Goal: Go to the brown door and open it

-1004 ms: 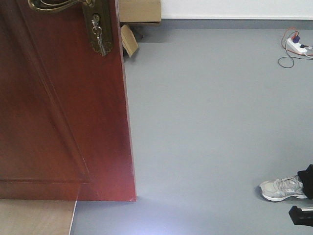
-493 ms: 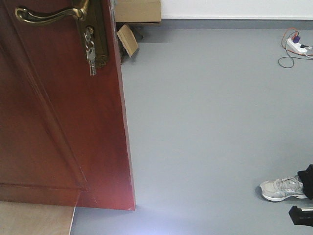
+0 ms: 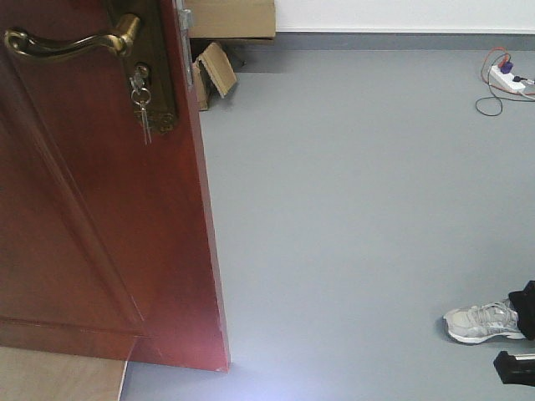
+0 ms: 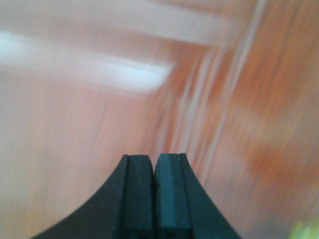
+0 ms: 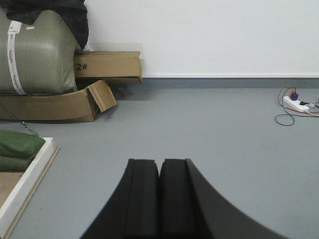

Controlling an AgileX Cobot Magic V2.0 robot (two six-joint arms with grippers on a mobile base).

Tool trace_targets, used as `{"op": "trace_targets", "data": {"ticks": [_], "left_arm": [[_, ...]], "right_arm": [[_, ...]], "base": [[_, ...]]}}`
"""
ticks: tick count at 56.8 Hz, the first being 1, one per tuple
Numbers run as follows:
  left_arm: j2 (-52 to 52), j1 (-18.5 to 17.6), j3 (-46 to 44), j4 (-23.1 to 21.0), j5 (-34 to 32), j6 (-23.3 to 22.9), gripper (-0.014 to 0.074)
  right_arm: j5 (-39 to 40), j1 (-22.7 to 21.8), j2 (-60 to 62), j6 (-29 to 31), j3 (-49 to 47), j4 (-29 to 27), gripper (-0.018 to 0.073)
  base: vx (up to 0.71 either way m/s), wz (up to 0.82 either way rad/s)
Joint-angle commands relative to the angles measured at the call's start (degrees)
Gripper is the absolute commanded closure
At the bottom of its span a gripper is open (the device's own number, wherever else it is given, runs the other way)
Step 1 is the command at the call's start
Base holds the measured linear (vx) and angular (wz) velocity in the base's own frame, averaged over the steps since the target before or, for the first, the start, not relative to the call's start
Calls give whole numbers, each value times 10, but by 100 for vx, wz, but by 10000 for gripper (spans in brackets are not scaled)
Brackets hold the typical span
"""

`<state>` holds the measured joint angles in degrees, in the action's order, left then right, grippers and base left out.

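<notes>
The brown door (image 3: 92, 225) fills the left of the front view, standing ajar with its free edge toward the grey floor. Its brass lever handle (image 3: 67, 43) sits at the top left, and keys (image 3: 142, 113) hang from the lock below it. My left gripper (image 4: 154, 164) is shut and empty, very close to a blurred reddish-brown surface (image 4: 249, 99). My right gripper (image 5: 159, 167) is shut and empty, pointing over the grey floor. Neither gripper shows in the front view.
Cardboard boxes (image 3: 226, 25) lie by the far wall behind the door edge, and also show in the right wrist view (image 5: 107, 67) next to a green bundle (image 5: 37, 52). A power strip with cables (image 3: 506, 79) lies far right. A person's shoe (image 3: 485, 322) is at lower right.
The door's edge has shifted left and its handle and keys have dropped lower in the front view, showing more floor and the boxes behind it.
</notes>
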<state>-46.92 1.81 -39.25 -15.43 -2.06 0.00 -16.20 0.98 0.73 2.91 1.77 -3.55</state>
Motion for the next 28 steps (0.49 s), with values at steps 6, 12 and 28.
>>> {"op": "trace_targets", "data": {"ticks": [6,12,28], "left_arm": [[95,-5,150,4,-149,-13,603],[142,-5,218,4,-163,-12,603],[281,-13,330,4,-162,20,603]], "right_arm": [[47,-1,4,4,3,0,559],[47,-1,4,4,3,0,559],[47,-1,4,4,3,0,559]], "base": [[0,0],[0,0],[0,0]]}}
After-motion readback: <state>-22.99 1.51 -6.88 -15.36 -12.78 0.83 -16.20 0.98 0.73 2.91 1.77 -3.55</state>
